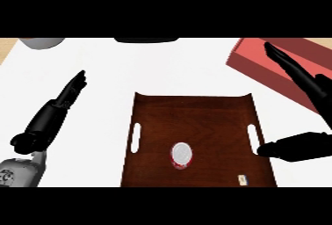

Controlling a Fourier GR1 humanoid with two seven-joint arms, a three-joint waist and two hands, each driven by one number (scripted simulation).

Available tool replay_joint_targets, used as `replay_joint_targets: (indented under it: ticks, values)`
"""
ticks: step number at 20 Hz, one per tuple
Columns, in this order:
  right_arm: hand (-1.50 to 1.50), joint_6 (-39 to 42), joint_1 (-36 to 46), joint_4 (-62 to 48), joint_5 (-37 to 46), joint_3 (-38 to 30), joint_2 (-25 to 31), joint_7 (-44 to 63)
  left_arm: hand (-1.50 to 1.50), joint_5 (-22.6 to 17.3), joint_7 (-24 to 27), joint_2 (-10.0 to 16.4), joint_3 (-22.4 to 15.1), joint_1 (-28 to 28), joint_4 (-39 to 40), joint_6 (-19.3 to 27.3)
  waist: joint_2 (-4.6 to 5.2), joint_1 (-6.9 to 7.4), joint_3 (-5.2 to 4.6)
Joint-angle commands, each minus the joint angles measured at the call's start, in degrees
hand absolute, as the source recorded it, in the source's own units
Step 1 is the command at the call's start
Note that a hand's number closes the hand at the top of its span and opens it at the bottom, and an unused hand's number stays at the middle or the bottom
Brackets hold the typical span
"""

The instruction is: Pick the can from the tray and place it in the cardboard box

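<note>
**Can on tray, both hands open**

- Can (182,155): upright on the wooden tray (194,114), in its near half, roughly midway between the two side handle slots (135,137). Silver top faces up and the red side is visible. Nothing touches it.
- Right hand (301,74): fingers straight and spread from the thumb, holding nothing. The fingers lie across the reddish cardboard box (259,55) at far right. The thumb tip is just past the tray's right edge, well apart from the can.
- Left hand (55,114): open, fingers straight and pointing away, over the white table (188,66) left of the tray. It's clear of the tray.
- Box: off the tray's far right corner, partly cut off by the view edge.
- Other: small pale tag (243,179) on the tray's near right corner; grey round object (42,42) at far left; dark object (146,40) at far centre, can't tell what.
</note>
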State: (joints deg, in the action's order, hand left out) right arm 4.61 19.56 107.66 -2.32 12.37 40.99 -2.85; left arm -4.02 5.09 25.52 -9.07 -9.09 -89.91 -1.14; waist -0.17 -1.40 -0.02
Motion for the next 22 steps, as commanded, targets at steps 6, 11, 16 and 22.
replay_joint_targets:
  ticks: [6, 11, 16, 22]
  values:
    - [-1.50, 10.69, 4.20, 9.21, 12.22, 9.51, 8.96, 13.80, 0.00, 1.52, -0.67, -0.42, -0.79, -2.68, 0.41, -1.72, 0.09, 1.45, -0.15]
    - [-1.50, 18.42, 10.52, 17.57, 14.68, 19.88, 5.86, 29.70, 0.00, 0.63, -0.38, -0.69, -0.57, -2.13, 0.77, -3.26, -0.11, 2.14, -0.27]
    - [-1.50, 24.89, 17.86, 17.78, 15.96, 26.67, -2.42, 44.32, 0.00, 2.54, -3.25, -2.46, -0.22, -6.28, 2.26, -1.59, 0.04, 1.79, -0.15]
    - [-1.50, 30.75, 21.70, 15.75, 13.92, 32.51, -14.57, 62.12, 0.00, 2.72, 0.01, -2.20, 1.12, -2.09, 1.74, -2.85, -0.07, 1.76, -0.10]
